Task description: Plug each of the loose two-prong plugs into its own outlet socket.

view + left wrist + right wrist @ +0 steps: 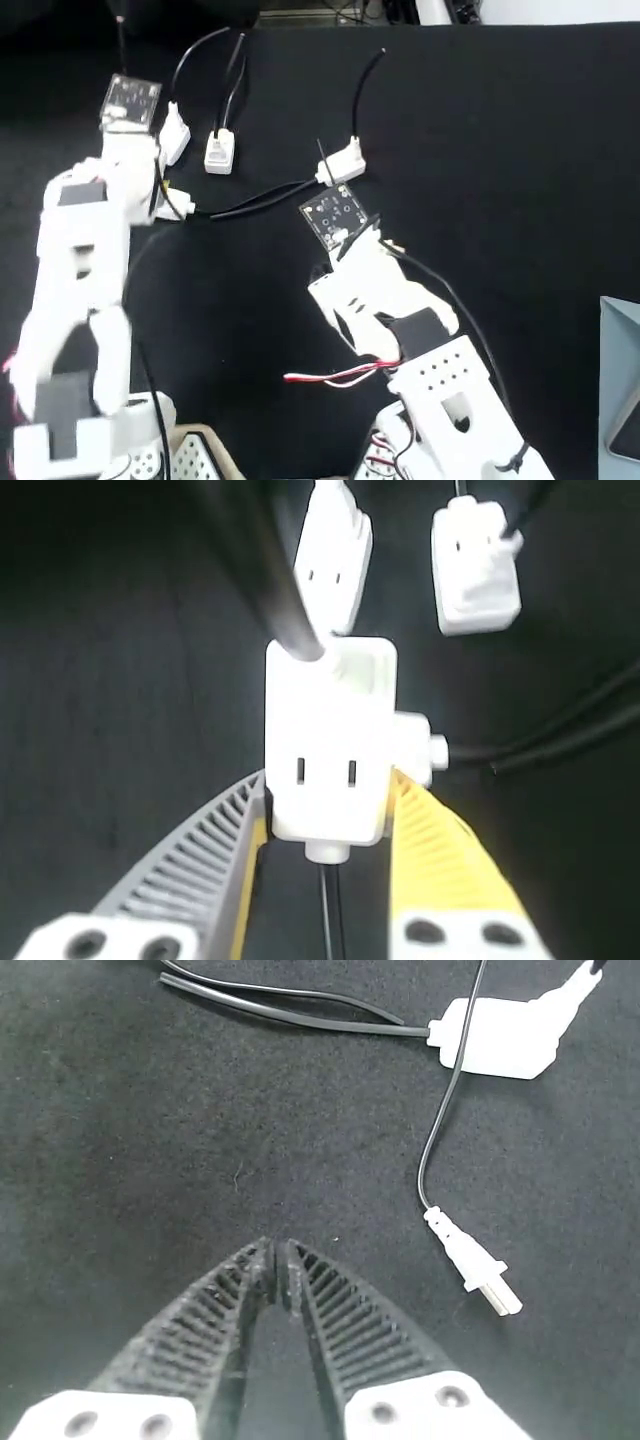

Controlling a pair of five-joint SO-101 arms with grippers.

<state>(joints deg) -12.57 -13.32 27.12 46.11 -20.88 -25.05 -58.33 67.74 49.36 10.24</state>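
Note:
My left gripper (pixel 328 785) is shut on a white outlet socket (pixel 330 730) with two slots facing the camera. A thick black cable (pixel 270 590) runs over its top and another white socket lies at its side. Two more white sockets (pixel 335 560) (pixel 475 565) lie just beyond it on the black table; they show in the high view too (pixel 174 134) (pixel 219 151). My right gripper (pixel 278 1260) is shut with nothing in it, well above the cloth. A loose two-prong plug (pixel 475 1270) on a thin black wire lies beside it. Another white socket (pixel 500 1035) lies farther off.
Black cables (pixel 255 200) run across the black table (pixel 500 150) between the socket beside the left arm's and the socket near the middle (pixel 340 163). A grey box (pixel 622 380) stands at the right edge. Red and white wires (pixel 330 377) hang by the right arm's base.

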